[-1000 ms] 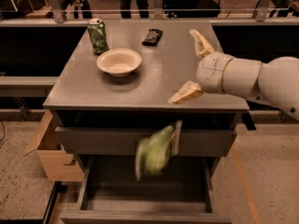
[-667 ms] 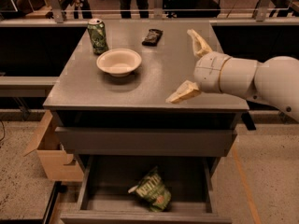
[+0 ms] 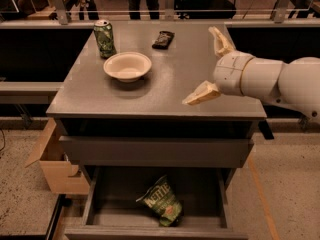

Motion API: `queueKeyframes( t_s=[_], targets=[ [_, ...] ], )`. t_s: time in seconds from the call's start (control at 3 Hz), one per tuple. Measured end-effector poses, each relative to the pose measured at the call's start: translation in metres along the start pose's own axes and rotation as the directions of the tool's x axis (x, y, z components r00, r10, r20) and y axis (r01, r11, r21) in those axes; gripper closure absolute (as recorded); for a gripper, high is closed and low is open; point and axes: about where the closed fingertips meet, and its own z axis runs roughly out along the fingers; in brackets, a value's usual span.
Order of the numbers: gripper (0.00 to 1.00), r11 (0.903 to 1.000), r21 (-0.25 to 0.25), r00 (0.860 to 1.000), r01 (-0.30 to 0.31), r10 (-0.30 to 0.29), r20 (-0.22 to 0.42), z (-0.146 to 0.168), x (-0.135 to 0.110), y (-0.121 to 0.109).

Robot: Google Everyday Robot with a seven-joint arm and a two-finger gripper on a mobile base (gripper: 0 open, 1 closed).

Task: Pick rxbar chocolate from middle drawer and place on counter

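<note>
My gripper (image 3: 199,66) hangs open and empty over the right part of the grey counter (image 3: 165,91), one finger (image 3: 218,40) pointing back and the other finger (image 3: 201,94) forward. A small dark bar-shaped packet (image 3: 163,39), probably the rxbar chocolate, lies on the counter at the back, left of the gripper and apart from it. Below, the lowest visible drawer (image 3: 155,228) is pulled out. The drawer above it (image 3: 155,151) stands slightly out and its inside is hidden.
A green can (image 3: 104,38) and a white bowl (image 3: 127,66) stand on the counter's left half. A green chip bag (image 3: 161,201) lies in the open drawer. A cardboard box (image 3: 52,164) sits on the floor at the left. A rail runs behind the counter.
The green chip bag, blurred in mid-air in front of the drawer fronts a second ago, has dropped into the open drawer and lies still. The gripper has hardly moved.
</note>
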Motion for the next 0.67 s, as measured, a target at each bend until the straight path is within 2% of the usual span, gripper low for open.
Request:
queueKeyframes(
  t_s=[0.33, 0.67],
  targets=[
    [0.00, 0.9975, 0.071, 1.000, 0.003, -0.002, -0.016, -0.014, 0.008, -0.024],
    [0.00, 0.9858, 0.167, 0.998, 0.016, -0.007, -0.056, -0.040, 0.022, -0.056]
  ],
)
